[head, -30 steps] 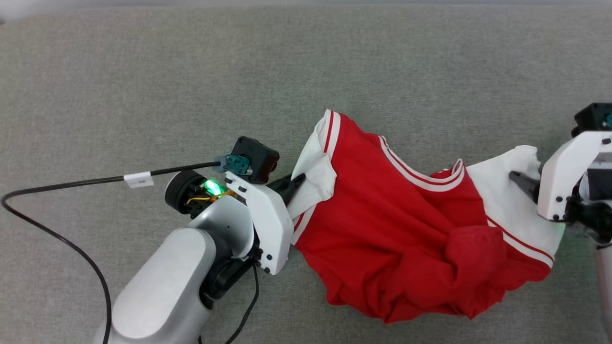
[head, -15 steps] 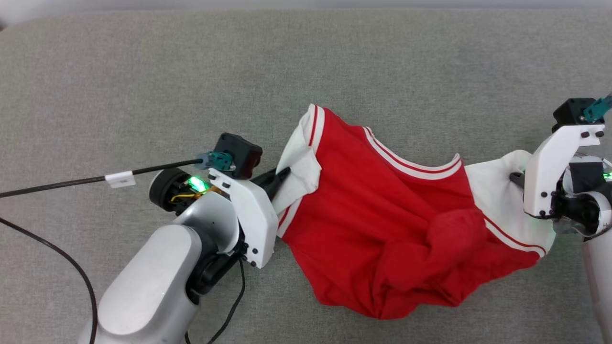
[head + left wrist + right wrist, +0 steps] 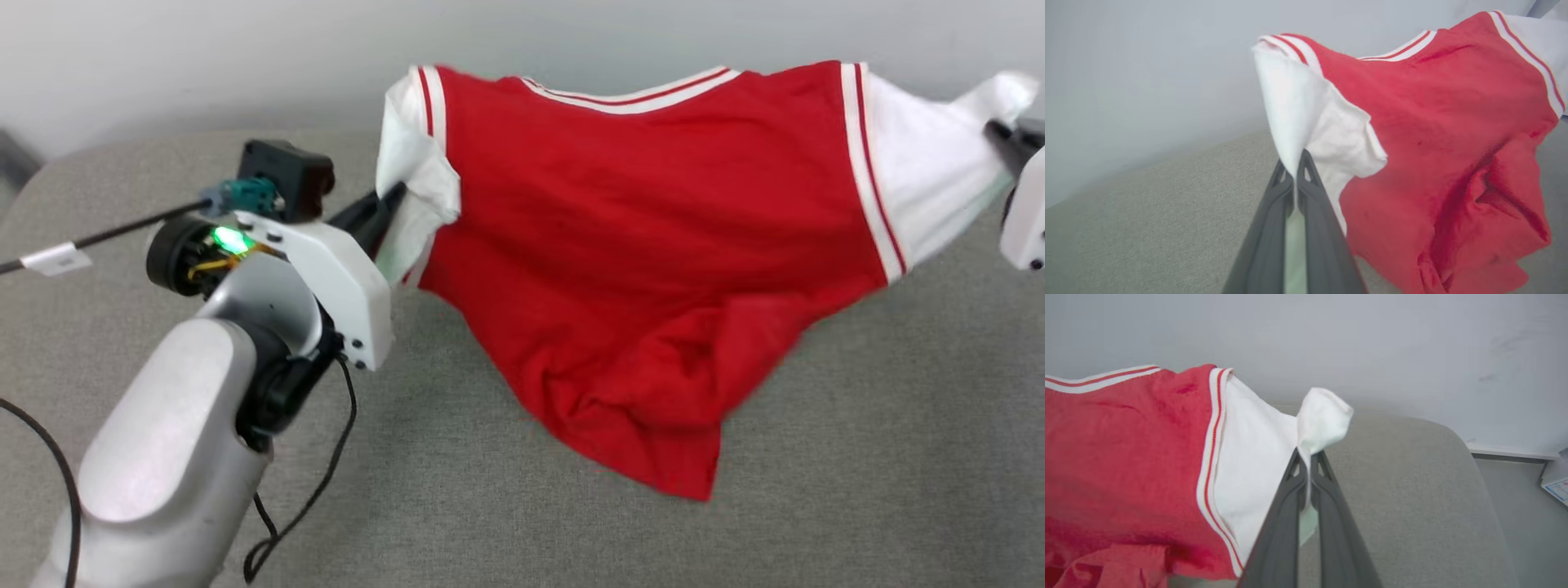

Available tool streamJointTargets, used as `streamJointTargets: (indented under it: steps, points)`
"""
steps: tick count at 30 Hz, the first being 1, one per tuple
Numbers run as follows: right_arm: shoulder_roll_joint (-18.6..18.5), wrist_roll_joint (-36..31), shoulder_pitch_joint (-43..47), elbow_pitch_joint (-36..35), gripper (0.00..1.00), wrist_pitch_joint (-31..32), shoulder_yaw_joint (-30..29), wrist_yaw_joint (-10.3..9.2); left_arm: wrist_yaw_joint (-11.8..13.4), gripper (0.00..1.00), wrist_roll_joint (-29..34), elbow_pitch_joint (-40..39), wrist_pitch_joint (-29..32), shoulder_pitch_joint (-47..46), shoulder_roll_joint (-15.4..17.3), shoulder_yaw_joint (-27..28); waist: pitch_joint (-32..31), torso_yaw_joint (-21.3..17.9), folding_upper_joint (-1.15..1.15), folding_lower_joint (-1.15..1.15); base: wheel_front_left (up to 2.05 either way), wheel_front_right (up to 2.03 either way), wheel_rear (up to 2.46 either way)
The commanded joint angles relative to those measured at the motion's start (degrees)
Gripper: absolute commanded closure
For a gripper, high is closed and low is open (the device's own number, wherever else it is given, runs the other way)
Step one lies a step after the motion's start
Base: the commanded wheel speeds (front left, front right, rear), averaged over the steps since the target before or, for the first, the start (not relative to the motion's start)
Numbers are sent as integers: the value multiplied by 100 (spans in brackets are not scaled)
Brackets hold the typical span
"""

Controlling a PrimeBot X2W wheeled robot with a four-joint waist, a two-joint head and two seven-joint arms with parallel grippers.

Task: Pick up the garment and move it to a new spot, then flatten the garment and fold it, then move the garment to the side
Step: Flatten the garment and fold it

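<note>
The garment (image 3: 637, 204) has come up off the grey fabric-covered bench (image 3: 857, 457). A second ago it lay bunched on the bench with a claw at each sleeve; now it hangs stretched between the two claws, neckline uppermost and level with them. Its red body sags below them to a crumpled lower corner that I cannot tell is clear of the bench. The head camera has also tipped up, bringing the pale wall (image 3: 163, 65) into view.

The left claw (image 3: 392, 196) is pinched tight on the white left sleeve end, fingers together with cloth between them. The right claw (image 3: 996, 135) grips the other white sleeve the same way. I judge the pick-up done and the carry to a new spot next.

The side facing the head camera is plain red, with no lettering or logo showing. A white tag (image 3: 51, 258) on the left arm's cable is too small to read.
</note>
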Motion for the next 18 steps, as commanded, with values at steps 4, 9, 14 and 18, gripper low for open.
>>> streamJointTargets:
  steps: [4,9,14,18]
  points:
    - [-66,-170,-411,-80,100,-236,-129,-4,-40,100,-98,391,-205,-571,-3,263,-247,-33,0,0,0,0,0]
    - [-69,-274,-1026,59,100,-490,-77,-4,-122,100,-30,1009,-398,-1391,-78,378,-158,-89,0,0,0,0,0]
    - [-53,-325,-1888,327,100,-802,110,-4,-129,100,114,1620,-594,-2408,-102,490,271,-177,0,0,0,0,0]
    - [60,-456,-2663,559,100,-1252,206,-4,-104,100,255,2157,-940,-3349,-89,635,807,-262,0,0,0,0,0]
